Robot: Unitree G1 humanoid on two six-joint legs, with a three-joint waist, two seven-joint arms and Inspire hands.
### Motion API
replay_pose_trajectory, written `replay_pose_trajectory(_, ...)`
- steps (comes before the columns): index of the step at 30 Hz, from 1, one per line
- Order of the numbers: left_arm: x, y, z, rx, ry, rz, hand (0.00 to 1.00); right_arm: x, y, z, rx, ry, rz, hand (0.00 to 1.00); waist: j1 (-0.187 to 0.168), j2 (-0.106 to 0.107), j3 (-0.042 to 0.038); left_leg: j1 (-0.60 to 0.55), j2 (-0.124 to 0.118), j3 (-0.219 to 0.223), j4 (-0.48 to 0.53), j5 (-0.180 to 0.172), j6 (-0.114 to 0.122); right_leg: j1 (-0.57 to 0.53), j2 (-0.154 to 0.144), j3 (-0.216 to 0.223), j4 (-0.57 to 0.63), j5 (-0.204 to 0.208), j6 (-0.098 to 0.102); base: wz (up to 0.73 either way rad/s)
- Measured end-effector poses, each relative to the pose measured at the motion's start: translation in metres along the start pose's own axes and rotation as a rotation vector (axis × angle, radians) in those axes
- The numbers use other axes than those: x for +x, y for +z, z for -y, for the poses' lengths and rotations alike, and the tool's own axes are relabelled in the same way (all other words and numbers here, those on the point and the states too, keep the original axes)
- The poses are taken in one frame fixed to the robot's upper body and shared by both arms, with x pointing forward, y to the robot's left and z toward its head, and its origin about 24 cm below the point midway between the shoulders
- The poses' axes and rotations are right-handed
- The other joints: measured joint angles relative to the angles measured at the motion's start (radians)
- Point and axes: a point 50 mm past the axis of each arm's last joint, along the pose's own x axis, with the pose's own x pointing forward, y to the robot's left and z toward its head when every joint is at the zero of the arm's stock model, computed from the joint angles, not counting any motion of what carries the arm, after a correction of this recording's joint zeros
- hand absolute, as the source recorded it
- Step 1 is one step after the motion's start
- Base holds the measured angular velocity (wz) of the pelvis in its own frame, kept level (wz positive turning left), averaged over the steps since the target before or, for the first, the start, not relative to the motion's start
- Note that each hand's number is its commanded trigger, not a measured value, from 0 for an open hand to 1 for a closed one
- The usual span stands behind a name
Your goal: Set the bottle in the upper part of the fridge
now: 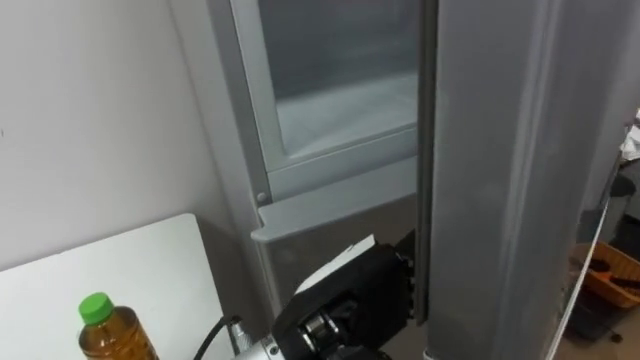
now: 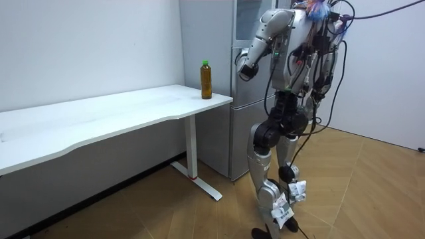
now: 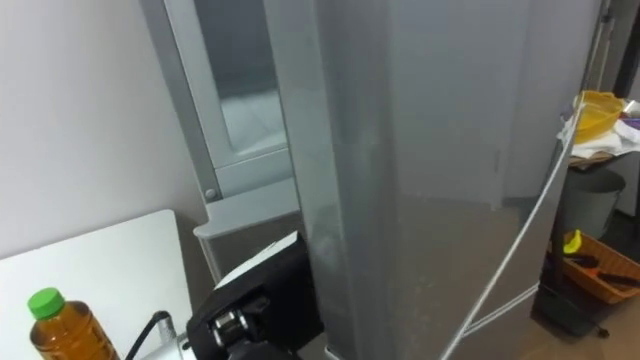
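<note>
**Lighting: bright, even, diffuse room light.**
The white wall and the surface are evenly lit, and a soft shadow lies beneath the surface. The grey fridge carries a dull sheen without hard glare. The wooden floor shows faint reflections.

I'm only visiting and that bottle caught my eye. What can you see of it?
The bottle is tall and slim, seemingly clear plastic, filled nearly to the neck with amber-brown liquid and closed with a bright green cap. It stands upright near the corner of the white table, at the end nearest the grey fridge. Only the tabletop touches it; the robot's left hand is up at the fridge, apart from it.
</note>
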Motion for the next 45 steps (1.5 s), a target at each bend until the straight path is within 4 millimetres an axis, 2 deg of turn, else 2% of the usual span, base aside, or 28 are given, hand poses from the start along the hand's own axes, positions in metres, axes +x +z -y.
replay_pose_trajectory(9,0.012,0.003,0.009,0.009,-0.082,0.013,0.0,0.001,0.006,0.0,-0.022,0.011,0.01,0.0,-0.016,0.015,0.0059,-0.019,0.0,0.003,0.002,0.0,0.0,-0.016,0.0,0.0,0.0,0.0,0.0,0.0)
replay_pose_trajectory(15,0.021,0.002,0.016,0.001,-0.134,0.007,0.0,0.001,0.009,-0.001,-0.024,0.001,0.014,0.0,-0.045,0.019,0.0061,-0.007,0.001,0.008,0.0,0.0,0.0,-0.008,0.002,0.014,0.0,0.0,0.0,-0.06)
replay_pose_trajectory(17,0.025,0.002,0.018,0.0,-0.159,0.005,0.0,0.002,0.01,-0.002,-0.024,-0.004,0.015,0.0,-0.051,0.022,0.0077,-0.004,0.001,0.029,0.0,0.0,0.0,-0.011,0.003,0.031,0.0,0.001,0.0,-0.19)
replay_pose_trajectory(21,0.032,0.0,0.022,-0.007,-0.185,0.001,0.0,0.002,0.01,-0.001,-0.02,-0.014,0.017,0.0,-0.062,0.024,0.0086,0.0,0.002,0.035,0.0,0.0,0.0,-0.018,0.008,0.056,0.002,0.004,-0.001,-0.2)
replay_pose_trajectory(25,0.036,-0.007,0.023,-0.022,-0.204,-0.031,0.0,0.001,0.011,0.002,0.008,-0.025,0.022,0.0,-0.081,0.028,0.0083,0.005,0.007,0.085,0.0,0.0,0.0,-0.024,0.015,0.08,0.002,0.006,-0.003,-0.18)
replay_pose_trajectory(36,0.045,-0.004,0.03,-0.078,-0.28,-0.007,0.0,-0.001,0.011,0.01,0.027,-0.04,0.025,0.0,-0.11,0.029,0.0078,0.004,0.022,0.119,0.0,0.0,0.0,-0.047,0.034,0.134,0.004,0.014,-0.016,-0.18)
replay_pose_trajectory(38,0.049,-0.005,0.031,-0.084,-0.306,-0.012,0.0,-0.002,0.009,0.014,0.024,-0.051,0.022,0.0,-0.115,0.029,0.0079,0.005,0.024,0.14,0.001,0.0,-0.001,-0.049,0.035,0.14,0.005,0.015,-0.017,-0.1)
replay_pose_trajectory(45,0.051,-0.005,0.031,-0.083,-0.32,-0.014,0.0,-0.003,0.007,0.017,0.024,-0.061,0.017,0.0,-0.13,0.026,0.0099,0.009,0.025,0.141,0.001,-0.001,-0.001,-0.052,0.039,0.154,0.007,0.015,-0.018,-0.05)
